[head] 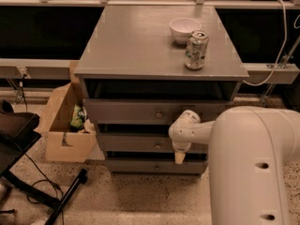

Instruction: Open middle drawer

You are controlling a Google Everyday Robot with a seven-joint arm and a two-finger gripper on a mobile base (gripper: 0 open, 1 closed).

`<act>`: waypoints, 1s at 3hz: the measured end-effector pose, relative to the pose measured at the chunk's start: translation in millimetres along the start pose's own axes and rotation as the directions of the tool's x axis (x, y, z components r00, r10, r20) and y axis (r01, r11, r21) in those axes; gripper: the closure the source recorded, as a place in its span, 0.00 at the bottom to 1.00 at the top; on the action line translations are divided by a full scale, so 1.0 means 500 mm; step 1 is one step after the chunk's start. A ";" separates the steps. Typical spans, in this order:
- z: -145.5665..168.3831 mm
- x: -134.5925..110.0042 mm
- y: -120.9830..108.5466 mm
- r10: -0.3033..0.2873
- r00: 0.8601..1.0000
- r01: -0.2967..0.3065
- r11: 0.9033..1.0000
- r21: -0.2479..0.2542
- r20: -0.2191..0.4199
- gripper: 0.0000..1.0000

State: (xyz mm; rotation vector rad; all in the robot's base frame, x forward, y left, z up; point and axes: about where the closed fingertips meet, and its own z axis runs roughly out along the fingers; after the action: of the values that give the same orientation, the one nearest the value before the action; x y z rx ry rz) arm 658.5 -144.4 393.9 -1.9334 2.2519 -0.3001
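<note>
The grey cabinet point(140, 46) has three drawers stacked in its front. The middle drawer point(131, 143) has a flat grey front with a small round knob point(157, 146) at its centre and looks closed. My gripper point(179, 156) hangs tip-down at the end of the white arm point(243, 158). It sits just right of the knob, in front of the lower edge of the middle drawer, with its tan tip reaching the gap above the bottom drawer point(140, 167). It holds nothing that I can see. The top drawer point(126, 111) is above it.
A white bowl point(184, 29) and a drink can point(196, 49) stand on the cabinet top at the right. An open cardboard box point(63, 135) with packets stands on the floor to the left. A black stand and cables point(42, 191) lie at the lower left.
</note>
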 end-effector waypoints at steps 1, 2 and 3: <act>-0.007 0.033 0.012 0.011 0.998 -0.014 0.999 -0.041 -0.068 0.47; -0.026 0.063 0.029 0.028 0.994 -0.035 0.997 -0.068 -0.104 0.78; -0.026 0.063 0.029 0.028 0.994 -0.035 0.997 -0.068 -0.104 0.99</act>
State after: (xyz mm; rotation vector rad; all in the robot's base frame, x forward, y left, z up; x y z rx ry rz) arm 636.4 -172.9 403.1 -1.9572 2.3855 -0.3288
